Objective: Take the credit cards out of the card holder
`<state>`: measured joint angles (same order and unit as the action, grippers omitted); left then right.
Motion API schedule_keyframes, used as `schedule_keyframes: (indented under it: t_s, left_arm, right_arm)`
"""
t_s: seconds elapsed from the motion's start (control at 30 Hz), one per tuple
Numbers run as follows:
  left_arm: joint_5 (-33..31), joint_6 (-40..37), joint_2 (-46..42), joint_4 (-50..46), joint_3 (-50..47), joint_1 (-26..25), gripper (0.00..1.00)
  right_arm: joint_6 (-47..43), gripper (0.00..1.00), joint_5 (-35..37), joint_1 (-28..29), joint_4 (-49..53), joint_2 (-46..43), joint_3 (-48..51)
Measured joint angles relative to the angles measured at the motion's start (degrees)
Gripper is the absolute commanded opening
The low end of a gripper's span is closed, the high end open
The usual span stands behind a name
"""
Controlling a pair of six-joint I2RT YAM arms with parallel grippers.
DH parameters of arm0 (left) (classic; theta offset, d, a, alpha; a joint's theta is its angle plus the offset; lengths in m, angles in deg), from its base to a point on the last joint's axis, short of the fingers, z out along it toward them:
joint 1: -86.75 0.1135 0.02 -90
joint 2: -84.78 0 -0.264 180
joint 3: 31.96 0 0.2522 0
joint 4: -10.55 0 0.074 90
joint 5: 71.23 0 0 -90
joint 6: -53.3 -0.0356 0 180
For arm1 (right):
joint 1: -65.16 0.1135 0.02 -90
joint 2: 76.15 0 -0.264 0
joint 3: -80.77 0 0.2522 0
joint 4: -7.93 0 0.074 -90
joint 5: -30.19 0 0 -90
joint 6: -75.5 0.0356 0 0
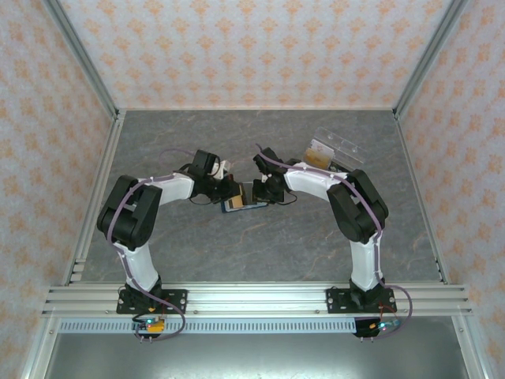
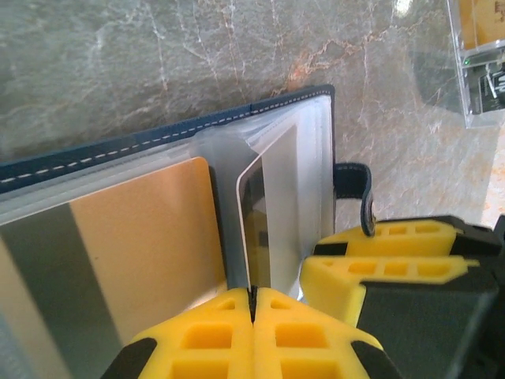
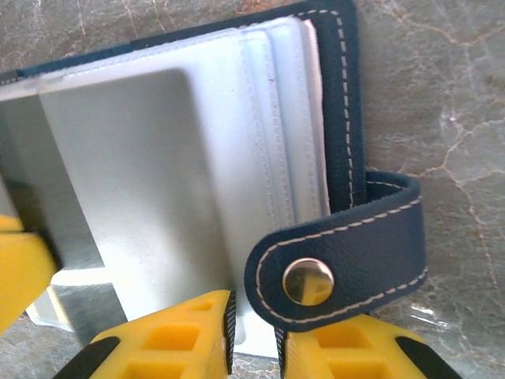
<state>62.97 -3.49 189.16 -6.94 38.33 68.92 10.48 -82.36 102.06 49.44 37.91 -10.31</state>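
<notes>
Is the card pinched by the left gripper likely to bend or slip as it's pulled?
The card is probably stiff: its edge runs straight from the left gripper, no sag. It looks glossy, so it may slip. The clear sleeves of the holder look soft and could drag along.

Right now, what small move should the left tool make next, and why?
Probably pull the left tool straight back: it is shut on a pale card sitting in its clear sleeve, while the right tool is part open at the card holder.
</notes>
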Motion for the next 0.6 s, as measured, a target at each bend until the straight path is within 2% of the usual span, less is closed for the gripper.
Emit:
schedule_keyframes:
  t_s: [0.27, 0.43, 0.6]
  left_arm:
    - [-2.1, -4.4, -4.2, -6.6, 0.7, 1.2, 0.0]
    - [-3.2, -5.3, -8.2, -9.9, 0.7, 1.8, 0.0]
    - [-3.6, -5.1, -14.0, -11.1, 0.7, 1.7, 0.0]
  right_arm:
    - [1.7, 0.27, -1.8, -1.3, -0.1, -1.2, 1.2]
    - [3.4, 0.44, -5.2, -3.0, -1.0, -5.1, 2.6]
    - [4.0, 0.59, -10.3, -4.6, -6.1, -10.9, 3.3]
